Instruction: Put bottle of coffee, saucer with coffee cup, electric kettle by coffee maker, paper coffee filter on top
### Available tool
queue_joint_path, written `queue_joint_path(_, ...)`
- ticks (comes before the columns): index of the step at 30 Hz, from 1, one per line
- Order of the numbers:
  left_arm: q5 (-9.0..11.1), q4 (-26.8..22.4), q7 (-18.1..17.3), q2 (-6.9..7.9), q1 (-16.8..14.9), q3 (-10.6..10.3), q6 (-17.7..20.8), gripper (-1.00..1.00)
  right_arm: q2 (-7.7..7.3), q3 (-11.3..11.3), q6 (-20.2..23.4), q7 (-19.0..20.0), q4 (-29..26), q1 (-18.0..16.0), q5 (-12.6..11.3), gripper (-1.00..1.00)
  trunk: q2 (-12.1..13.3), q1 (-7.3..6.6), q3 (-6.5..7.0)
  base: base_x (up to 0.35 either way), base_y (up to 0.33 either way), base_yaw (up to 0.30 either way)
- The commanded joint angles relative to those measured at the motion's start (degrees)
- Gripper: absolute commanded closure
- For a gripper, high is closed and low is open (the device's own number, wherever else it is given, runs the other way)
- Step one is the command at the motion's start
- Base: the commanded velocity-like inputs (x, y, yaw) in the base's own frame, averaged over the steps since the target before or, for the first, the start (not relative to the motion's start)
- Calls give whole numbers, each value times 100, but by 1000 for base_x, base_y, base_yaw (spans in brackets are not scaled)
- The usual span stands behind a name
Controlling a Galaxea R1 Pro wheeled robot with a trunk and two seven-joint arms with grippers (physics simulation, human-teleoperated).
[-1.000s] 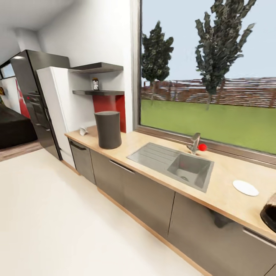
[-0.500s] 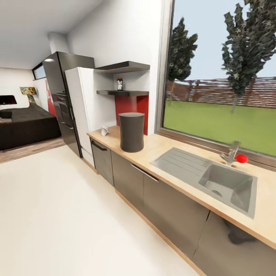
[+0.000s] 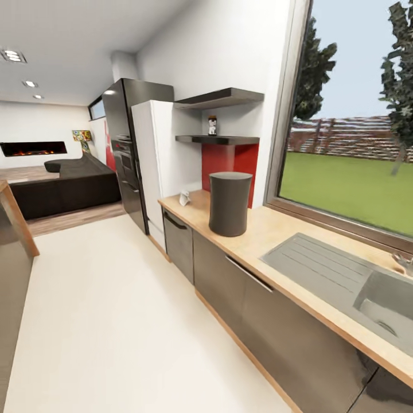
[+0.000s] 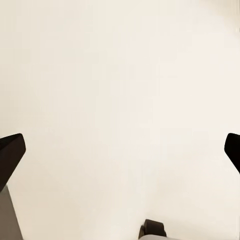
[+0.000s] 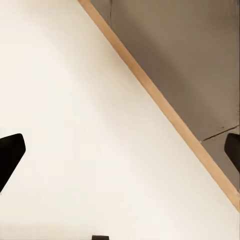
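On the lower kitchen shelf [image 3: 221, 139], upper centre, the bottle of coffee [image 3: 212, 125] is judged light, rigid, breakable, best taken around its waist; left gripper [image 4: 120, 150] and right gripper [image 5: 120, 150] are seen released.

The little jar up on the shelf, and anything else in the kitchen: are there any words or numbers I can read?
None can be read.
Jar on the lower shelf: it has a label, but it is too small and blurred to read.
Tall dark machine on the countertop: no words or numbers show on it.
Small pale paper thing near the counter's far end: no writing visible.
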Motion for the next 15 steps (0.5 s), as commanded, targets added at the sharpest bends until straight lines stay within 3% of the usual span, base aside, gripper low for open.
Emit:
queue_joint_path(1, 37, 8, -9, -1, -5, 2, -18, -100, -1, -1, -12, -15, 2, -1, 55, -100, -4, 5, -4, 333, 3, 276)
queue_joint_path(15, 37, 8, -8, -1, -6, 2, -18, -100, -1, -1, -12, -15, 2, -1, 55, -100, -4, 5, -4, 333, 34, 276)
